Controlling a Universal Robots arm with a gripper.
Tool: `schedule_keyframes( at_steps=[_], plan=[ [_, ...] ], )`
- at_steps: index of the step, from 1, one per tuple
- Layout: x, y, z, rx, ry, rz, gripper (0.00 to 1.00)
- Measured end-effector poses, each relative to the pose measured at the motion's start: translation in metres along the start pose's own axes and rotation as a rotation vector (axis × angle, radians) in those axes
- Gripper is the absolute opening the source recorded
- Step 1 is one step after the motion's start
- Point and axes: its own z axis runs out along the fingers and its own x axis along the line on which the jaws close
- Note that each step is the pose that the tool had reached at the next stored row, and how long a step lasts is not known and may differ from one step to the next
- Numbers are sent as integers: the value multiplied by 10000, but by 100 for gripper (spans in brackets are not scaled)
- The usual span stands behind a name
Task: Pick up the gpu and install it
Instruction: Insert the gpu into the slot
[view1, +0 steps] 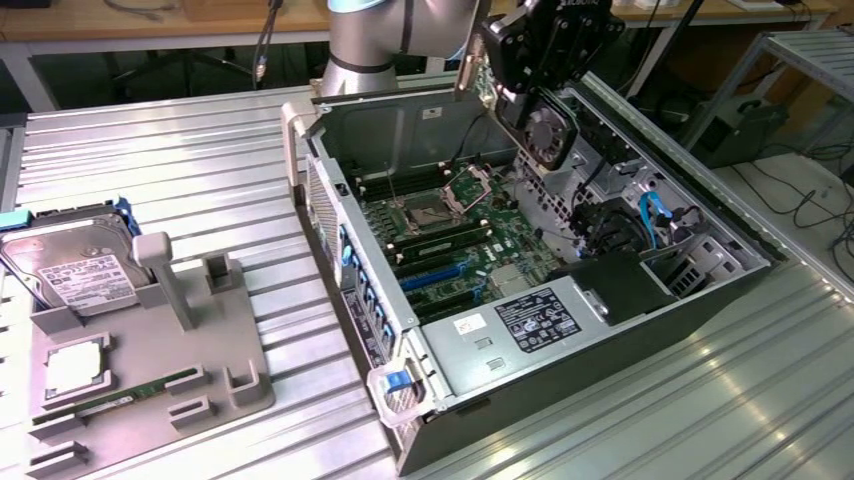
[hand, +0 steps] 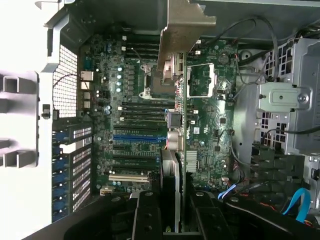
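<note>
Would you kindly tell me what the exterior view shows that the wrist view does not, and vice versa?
Exterior view: the grey tray beside the case, holding the hard drive, and the fan face of the gpu. Wrist view: the gpu edge-on in the gripper, held well above the expansion slots. Both: the gpu held over the open case's motherboard.

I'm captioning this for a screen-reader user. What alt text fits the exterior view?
The gripper holds the gpu above the open computer case and its motherboard. On the exterior view's left, a grey holder carries a hard drive.
</note>
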Motion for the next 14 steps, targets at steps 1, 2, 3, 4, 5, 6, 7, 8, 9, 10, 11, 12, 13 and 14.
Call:
schedule_keyframes(
  at_steps=[1, 2, 3, 4, 5, 6, 7, 8, 9, 10, 11, 12, 13, 14],
  plan=[
    [0, 0, 0, -3, 5, -231, 27],
    [0, 0, 0, -9, 9, -500, 27],
    [0, 0, 0, -11, 13, -688, 27],
    [0, 0, 0, -11, 15, -801, 27],
    [0, 0, 0, -13, 17, -907, 27],
    [0, 0, 0, -14, 19, -1012, 27],
    [1, -1, 0, -15, 20, -1091, 27],
    [1, -3, 0, -18, 22, -1188, 27],
    [2, -3, 0, -20, 23, -1279, 27],
    [2, -3, 0, -21, 25, -1386, 27],
    [2, -3, 0, -22, 28, -1527, 27],
    [2, -4, 0, -25, 31, -1723, 27],
    [2, -4, 0, -27, 34, -1838, 27],
    [2, -4, 0, -28, 35, -1932, 27]
  ],
)
